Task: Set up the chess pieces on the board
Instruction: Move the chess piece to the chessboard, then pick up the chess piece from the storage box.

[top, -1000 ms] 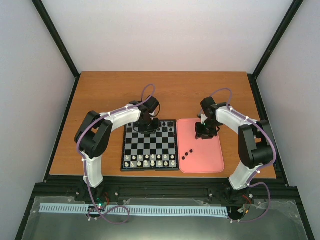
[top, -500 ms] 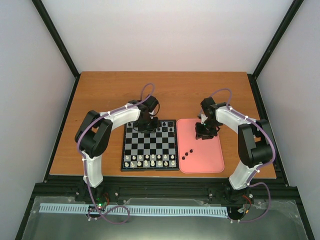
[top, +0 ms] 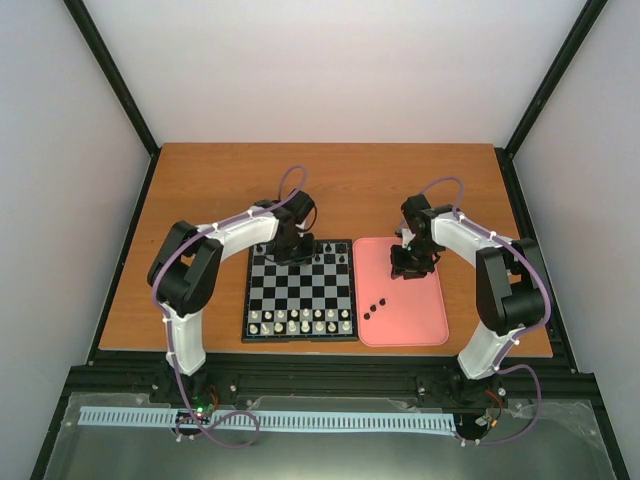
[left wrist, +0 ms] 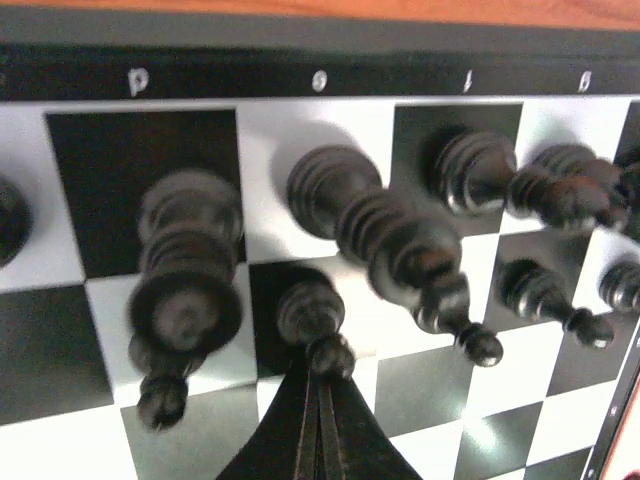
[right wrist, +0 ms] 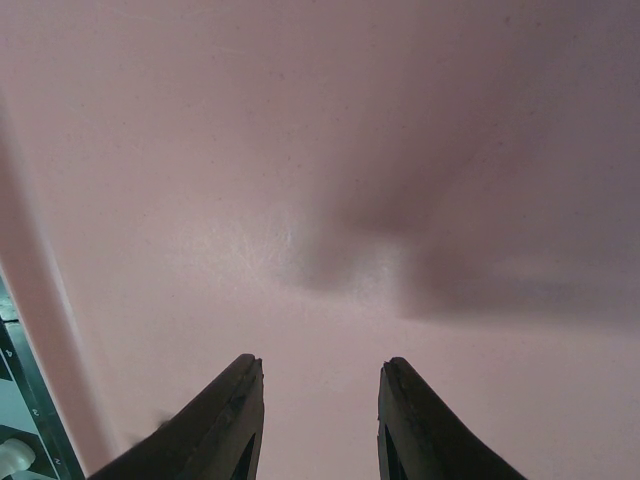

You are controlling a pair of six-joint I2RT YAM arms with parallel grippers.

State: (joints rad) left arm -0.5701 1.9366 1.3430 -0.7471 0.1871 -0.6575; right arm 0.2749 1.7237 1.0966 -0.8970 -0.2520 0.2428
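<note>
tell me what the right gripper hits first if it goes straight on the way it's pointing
The bare floor of the pink tray. The right gripper aims at it, fingers open, with nothing in between, though the gap is hard to judge.

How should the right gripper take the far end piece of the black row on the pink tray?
Likely from straight above, by its top. The end piece sits close to its neighbour in a diagonal row, so the open right gripper should close across the row, over bare tray. Standing or lying: too small to tell.
</note>
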